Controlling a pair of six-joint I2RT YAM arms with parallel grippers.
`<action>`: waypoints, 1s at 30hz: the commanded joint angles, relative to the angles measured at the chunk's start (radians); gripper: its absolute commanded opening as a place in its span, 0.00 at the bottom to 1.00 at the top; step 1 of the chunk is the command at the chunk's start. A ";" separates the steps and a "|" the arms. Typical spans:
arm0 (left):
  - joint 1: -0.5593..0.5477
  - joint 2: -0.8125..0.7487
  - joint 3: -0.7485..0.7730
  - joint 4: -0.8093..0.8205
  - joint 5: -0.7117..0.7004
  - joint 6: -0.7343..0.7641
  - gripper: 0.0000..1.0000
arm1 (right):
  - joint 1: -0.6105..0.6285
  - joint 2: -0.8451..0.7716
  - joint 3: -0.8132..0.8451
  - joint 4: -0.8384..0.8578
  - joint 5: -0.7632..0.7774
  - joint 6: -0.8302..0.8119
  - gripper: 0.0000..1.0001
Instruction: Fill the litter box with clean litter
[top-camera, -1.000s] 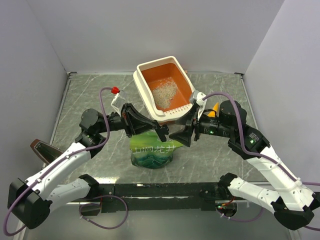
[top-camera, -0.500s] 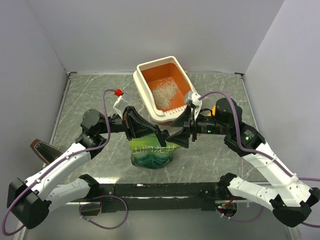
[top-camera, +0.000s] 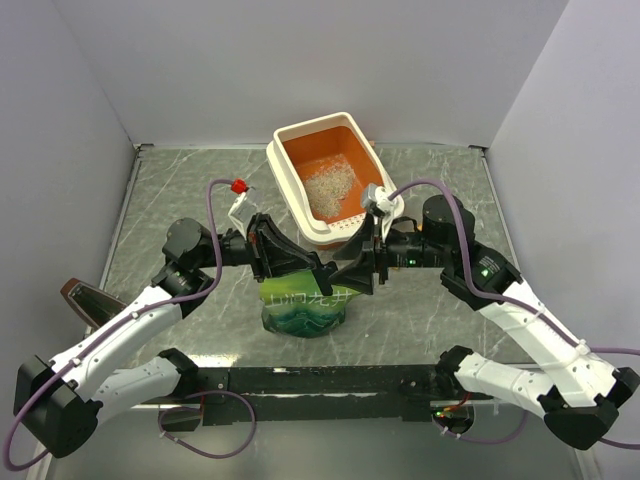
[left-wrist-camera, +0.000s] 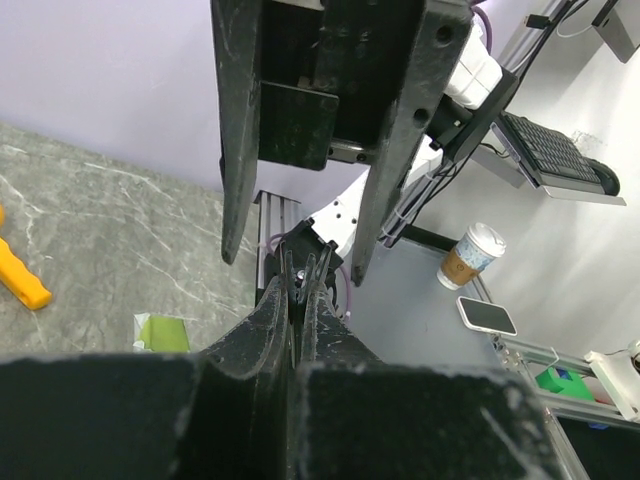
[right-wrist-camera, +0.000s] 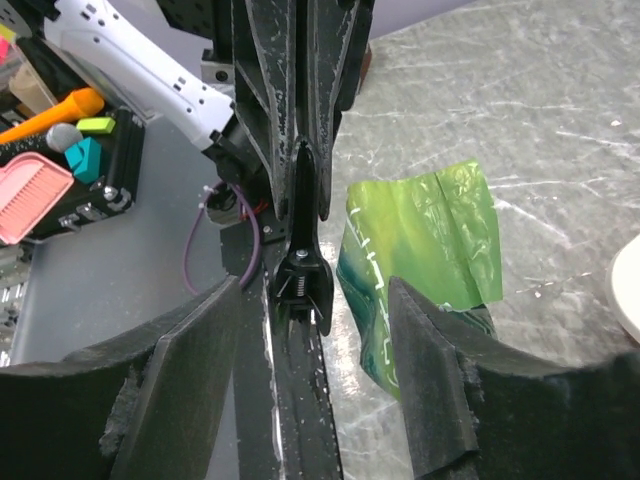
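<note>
The left gripper is closed tight, its two black fingers pressed on a thin black tool that sticks out past their tips. It sits right at the top edge of the green bag. The right gripper faces it nose to nose with its jaws spread wide and nothing in them. In the right wrist view its padded fingers stand on either side of the end of the black tool in the left gripper.

Just below both grippers the green bag stands upright on the grey marbled table, white characters printed on its front. Beyond the grippers, at the far middle of the table, lies the litter box, set at a slant, with its perforated short edge close to the right wrist. A small pile of clean litter sits on its orange floor, with bare orange around it. The left wrist view catches an orange-yellow plastic piece lying on the table.
</note>
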 joint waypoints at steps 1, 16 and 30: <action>-0.004 -0.005 0.039 0.043 0.007 0.010 0.01 | 0.016 0.007 -0.013 0.050 -0.025 -0.002 0.58; -0.004 -0.138 0.149 -0.597 -0.248 0.404 0.62 | 0.027 -0.048 0.072 -0.071 0.142 -0.071 0.00; -0.104 -0.132 0.088 -0.932 -0.591 0.711 0.57 | 0.028 -0.052 0.133 -0.286 0.312 -0.189 0.00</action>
